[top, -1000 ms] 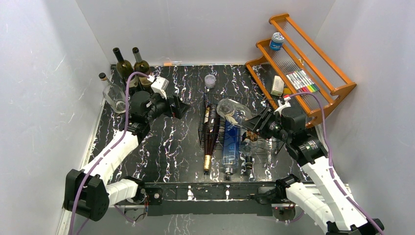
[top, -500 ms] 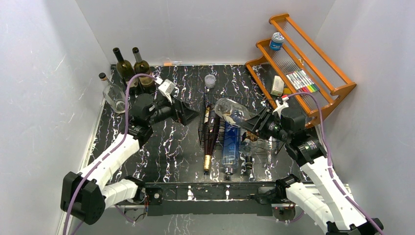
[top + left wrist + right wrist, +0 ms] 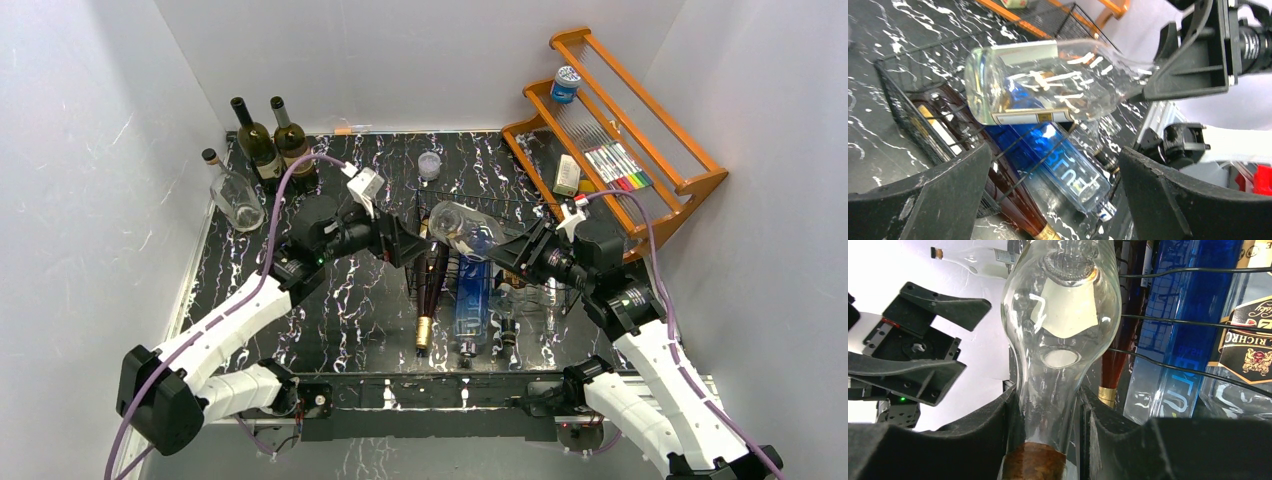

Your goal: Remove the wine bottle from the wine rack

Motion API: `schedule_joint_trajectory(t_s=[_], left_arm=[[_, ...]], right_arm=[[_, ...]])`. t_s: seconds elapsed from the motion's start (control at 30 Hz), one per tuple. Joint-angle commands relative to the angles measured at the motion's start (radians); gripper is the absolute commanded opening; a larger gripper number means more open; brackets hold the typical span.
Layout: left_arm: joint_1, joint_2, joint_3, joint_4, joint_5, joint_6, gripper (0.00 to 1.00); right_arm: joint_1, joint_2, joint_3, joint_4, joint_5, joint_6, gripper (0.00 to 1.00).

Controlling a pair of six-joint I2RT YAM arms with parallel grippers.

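Note:
A clear wine bottle (image 3: 465, 230) with a white label hangs tilted above the wine rack (image 3: 412, 272), base toward the left. My right gripper (image 3: 518, 255) is shut on its neck, just above the cork, seen in the right wrist view as the bottle (image 3: 1063, 315) between both fingers of the gripper (image 3: 1048, 410). My left gripper (image 3: 412, 245) is open just left of the bottle's base, touching nothing. In the left wrist view the bottle (image 3: 1048, 82) lies beyond that open gripper (image 3: 1053, 165). The black wire rack (image 3: 903, 100) sits beneath it.
A dark red bottle (image 3: 432, 280), a blue bottle (image 3: 472, 300) and a smaller clear bottle (image 3: 507, 312) lie in the rack. Two green bottles (image 3: 262, 140) and a clear one (image 3: 235, 200) stand back left. An orange wooden shelf (image 3: 640, 150) is on the right, a small cup (image 3: 429, 164) behind the rack.
My left arm has swung right, from near the green bottles to the held bottle's base. The right gripper has carried the clear bottle slightly left.

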State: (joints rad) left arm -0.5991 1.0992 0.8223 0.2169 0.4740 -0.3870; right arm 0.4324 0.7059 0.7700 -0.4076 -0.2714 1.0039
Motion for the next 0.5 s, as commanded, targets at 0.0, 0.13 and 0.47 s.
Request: schedule_joint_trajectory(t_s=[0.0,0.13,0.47], left_arm=[[-0.004,-0.056,0.084,-0.061,-0.114,0.003,0.98],[-0.004,-0.123,0.1,-0.114,-0.191,0.025,0.98],[-0.004,-0.157,0.113,-0.221,-0.25,0.048,0.98]], right_arm=[[0.005,-0.046,0.087,0.267,-0.044,0.015,0.0],[0.003,-0.022,0.171,0.21,-0.018,-0.045,0.0],[0.004,-0.008,0.23,0.194,-0.008,-0.035,0.0]])
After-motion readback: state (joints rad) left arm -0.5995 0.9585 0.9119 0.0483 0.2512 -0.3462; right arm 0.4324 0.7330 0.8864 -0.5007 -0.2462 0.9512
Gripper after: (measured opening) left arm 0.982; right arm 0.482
